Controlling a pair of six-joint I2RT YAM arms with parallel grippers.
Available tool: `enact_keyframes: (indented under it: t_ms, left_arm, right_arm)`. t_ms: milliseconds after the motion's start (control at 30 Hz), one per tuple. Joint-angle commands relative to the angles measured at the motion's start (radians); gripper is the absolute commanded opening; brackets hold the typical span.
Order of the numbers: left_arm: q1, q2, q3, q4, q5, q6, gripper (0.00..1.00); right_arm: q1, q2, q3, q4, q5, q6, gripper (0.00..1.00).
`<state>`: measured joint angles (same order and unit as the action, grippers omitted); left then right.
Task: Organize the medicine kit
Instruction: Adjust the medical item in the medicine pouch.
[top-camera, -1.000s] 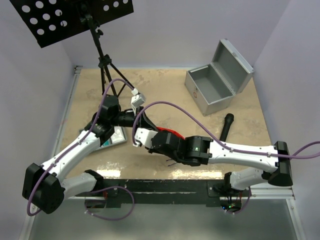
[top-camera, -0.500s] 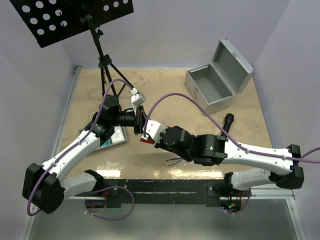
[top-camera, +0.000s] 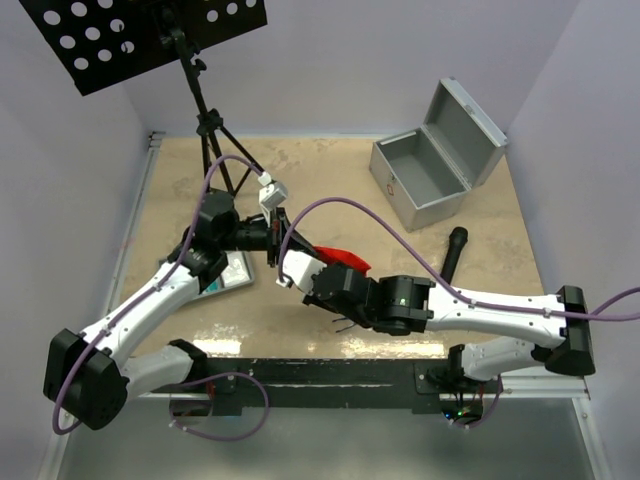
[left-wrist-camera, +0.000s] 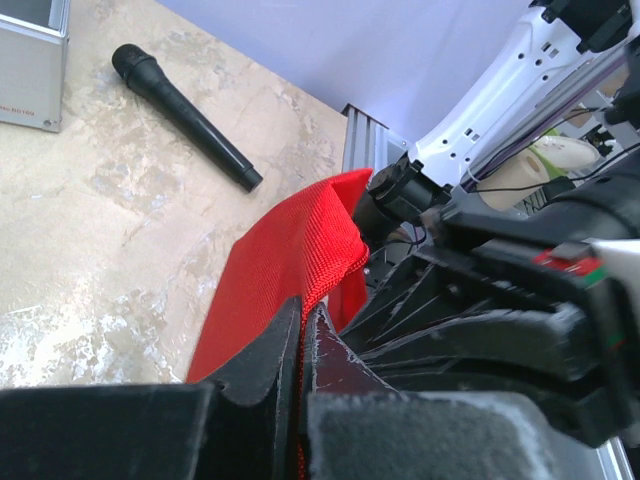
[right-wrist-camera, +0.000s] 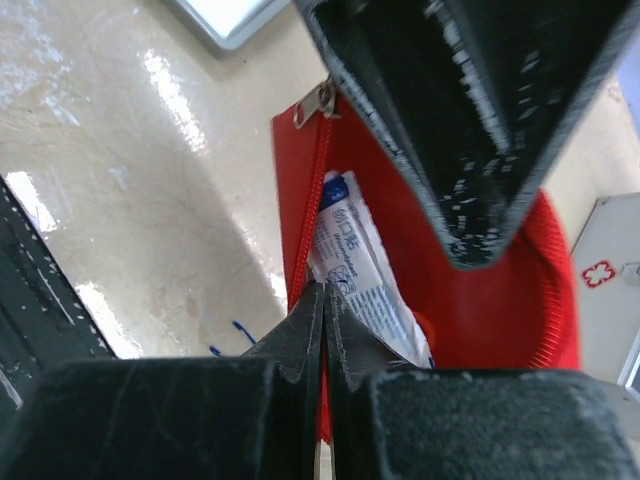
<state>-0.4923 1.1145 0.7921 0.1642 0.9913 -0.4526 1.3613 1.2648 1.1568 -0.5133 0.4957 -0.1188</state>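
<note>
the red pouch (top-camera: 338, 257) is found at the middle of the table (top-camera: 320, 165), gripped from both sides. its fabric edge is pinched by the left gripper (left-wrist-camera: 302, 325), and its zipper lip is pinched by the right gripper (right-wrist-camera: 324, 300). a white-and-blue packet (right-wrist-camera: 352, 262) is seen inside. the silver case (top-camera: 420, 185) is stood open at the far right.

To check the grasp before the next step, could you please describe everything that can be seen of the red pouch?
The red pouch looks like woven nylon fabric and sits between the two arms near the middle of the table. Its red zipper is open, with a metal pull at one end, and a white sachet with blue print shows inside. The left gripper pinches one fabric edge; the right gripper is shut on the zipper edge. It is held up off the table.
</note>
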Motion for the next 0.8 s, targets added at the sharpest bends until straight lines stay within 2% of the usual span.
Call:
enact_keyframes:
  t_ms: [0, 200, 300, 400, 500, 667, 767]
  left_arm:
    - [-0.003, -0.044, 0.009, 0.069, 0.013, -0.032, 0.00]
    - [-0.003, -0.073, 0.001, 0.060, 0.001, -0.037, 0.00]
    - [-0.003, -0.071, 0.009, -0.038, -0.091, 0.031, 0.00]
    - [0.000, -0.051, 0.007, -0.106, -0.183, 0.074, 0.00]
    - [0.008, -0.025, -0.019, -0.123, -0.259, 0.075, 0.00]
    - [0.027, -0.004, -0.059, -0.123, -0.359, 0.054, 0.00]
    - [0.037, -0.025, -0.065, -0.149, -0.462, 0.051, 0.00]
  right_arm:
    - [-0.005, 0.025, -0.023, 0.032, 0.047, 0.042, 0.00]
    - [-0.027, 0.039, -0.022, 0.032, 0.075, 0.067, 0.00]
    - [-0.027, -0.005, 0.015, 0.051, 0.041, 0.062, 0.10]
    - [-0.027, -0.085, 0.030, 0.113, -0.002, 0.073, 0.27]
    - [-0.025, -0.149, 0.040, 0.130, -0.028, 0.099, 0.39]
    - [-0.027, -0.240, -0.005, 0.156, 0.018, 0.188, 0.51]
    - [-0.037, -0.269, -0.068, 0.159, 0.108, 0.331, 0.57]
